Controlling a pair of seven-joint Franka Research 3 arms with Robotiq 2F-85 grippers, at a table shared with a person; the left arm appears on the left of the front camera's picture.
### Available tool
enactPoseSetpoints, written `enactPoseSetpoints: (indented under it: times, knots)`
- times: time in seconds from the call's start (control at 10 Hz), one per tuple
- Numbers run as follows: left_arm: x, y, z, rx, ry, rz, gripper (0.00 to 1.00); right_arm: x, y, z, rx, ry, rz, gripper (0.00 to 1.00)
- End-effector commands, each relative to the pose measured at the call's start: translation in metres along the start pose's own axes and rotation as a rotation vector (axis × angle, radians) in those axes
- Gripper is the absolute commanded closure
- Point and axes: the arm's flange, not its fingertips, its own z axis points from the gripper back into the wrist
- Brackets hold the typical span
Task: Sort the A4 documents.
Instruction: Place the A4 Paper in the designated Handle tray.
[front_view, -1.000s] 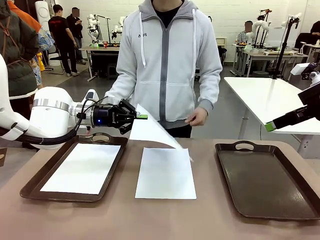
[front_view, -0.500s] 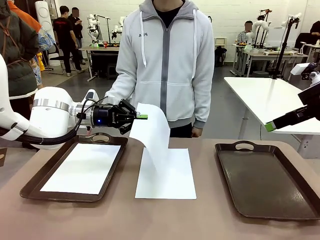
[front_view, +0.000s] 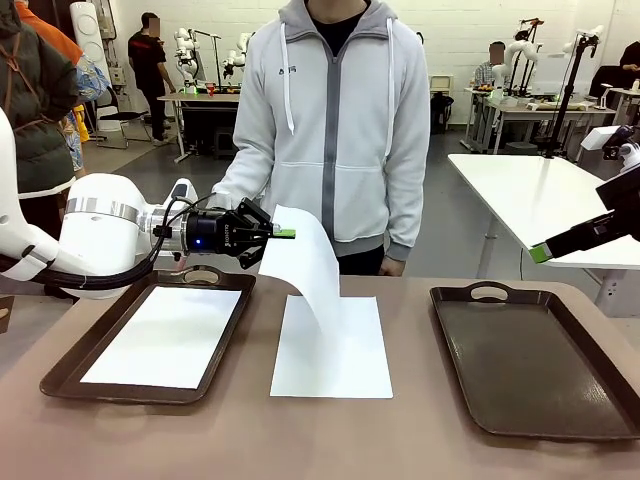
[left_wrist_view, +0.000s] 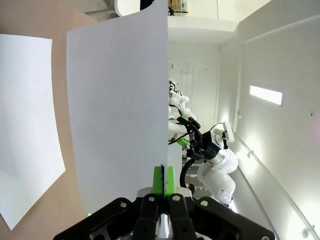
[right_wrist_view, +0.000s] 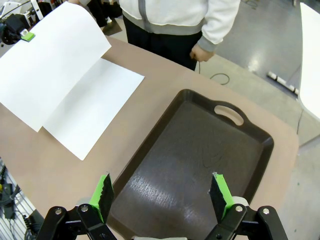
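My left gripper (front_view: 286, 233) is shut on the middle of an edge of one A4 document (front_view: 310, 270), which hangs curled above the table. In the left wrist view the fingertips (left_wrist_view: 159, 182) pinch that sheet (left_wrist_view: 117, 100) by its edge. A second A4 sheet (front_view: 335, 350) lies flat on the table beneath it. A third sheet (front_view: 165, 335) lies in the left brown tray (front_view: 70, 375). My right gripper (right_wrist_view: 162, 195) stands open high over the right brown tray (right_wrist_view: 200, 150), which holds nothing.
A person in a grey hoodie stands at the far edge, one hand (front_view: 392, 265) hanging near the table. The right tray (front_view: 530, 360) sits at the table's right side. A flat A4 sheet lies between the trays. Other tables and people are farther back.
The lifted sheet's free end swung in from the right and now hangs curled under my left gripper. The person's hand dropped away from it. Both arms stayed still.
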Motion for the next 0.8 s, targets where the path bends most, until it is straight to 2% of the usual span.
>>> enactPoseSetpoints:
  times: [0.0,0.5,0.7]
  knots:
    - [0.000,0.000,0.000,-0.003,-0.002,0.002,1.00,0.000,0.000,-0.001,0.006,0.000,0.000,0.00]
    - [0.000,0.000,0.000,0.000,0.000,0.000,0.99,0.000,0.000,-0.001,0.006,0.000,0.000,0.00]
    - [-0.001,-0.016,0.017,0.091,0.114,-0.084,0.99,0.000,0.000,-0.001,0.006,0.000,0.000,0.00]
